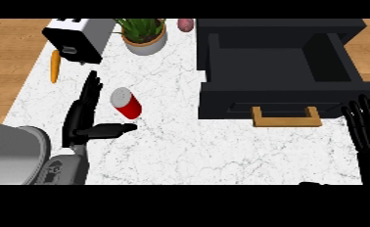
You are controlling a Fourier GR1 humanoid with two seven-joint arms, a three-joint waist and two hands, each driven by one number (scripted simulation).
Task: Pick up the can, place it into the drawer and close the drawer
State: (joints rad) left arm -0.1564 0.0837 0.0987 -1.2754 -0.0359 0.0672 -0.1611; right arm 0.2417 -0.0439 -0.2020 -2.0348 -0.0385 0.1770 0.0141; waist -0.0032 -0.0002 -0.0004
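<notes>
A red can point(127, 103) with a grey top stands upright on the white marble counter point(166, 138), left of the middle. My left hand point(81, 116) is just left of the can, open, its fingers straight and pointing away from me, its thumb stretched out below the can; it does not hold it. The black drawer point(278, 69) stands open at the right, its inside bare, with a wooden handle point(286, 117) on its front. My right hand point(357, 123) shows at the right edge beside the drawer's front, open with fingers up.
A white toaster point(76, 37) stands at the back left, with an orange carrot point(54, 66) lying below it. A potted plant point(145, 35) stands at the back middle, a small pink thing point(186, 24) beside it. Wooden floor shows past the counter's left edge.
</notes>
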